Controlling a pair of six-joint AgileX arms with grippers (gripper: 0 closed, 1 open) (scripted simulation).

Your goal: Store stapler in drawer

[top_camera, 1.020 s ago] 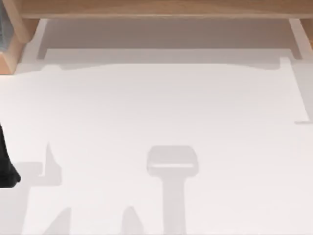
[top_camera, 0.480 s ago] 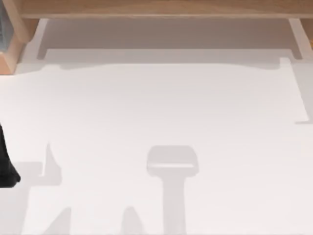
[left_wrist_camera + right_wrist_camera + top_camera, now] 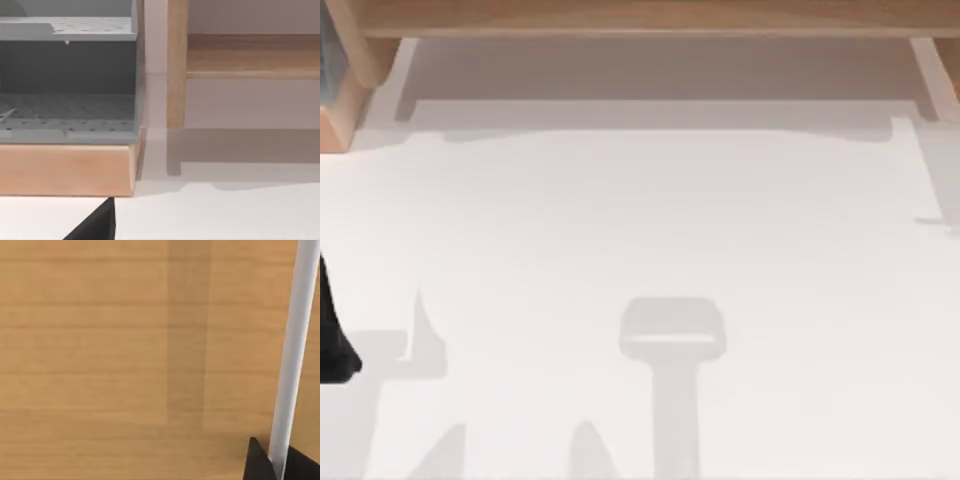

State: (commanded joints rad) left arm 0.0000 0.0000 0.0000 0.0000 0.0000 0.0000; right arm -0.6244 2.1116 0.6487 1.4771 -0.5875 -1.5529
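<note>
Stapler: you cannot tell where it lies, nor how it stands to either claw.

Top view: the white table [image 3: 640, 220] runs up to a wooden frame [image 3: 640, 18] along the far edge; my left arm [image 3: 332, 345] sits at the table's left edge.

Left wrist view: the left gripper [image 3: 97, 225] hangs near a grey perforated rack [image 3: 65, 90] on a wooden base [image 3: 65, 170]; you cannot tell its state.

Right wrist view: the right gripper [image 3: 280, 465] is pinched onto a white bar [image 3: 295, 340] against a wooden panel [image 3: 100, 365].

Grey perforated tray [image 3: 67, 117] in wooden frame [image 3: 65, 170]
</note>
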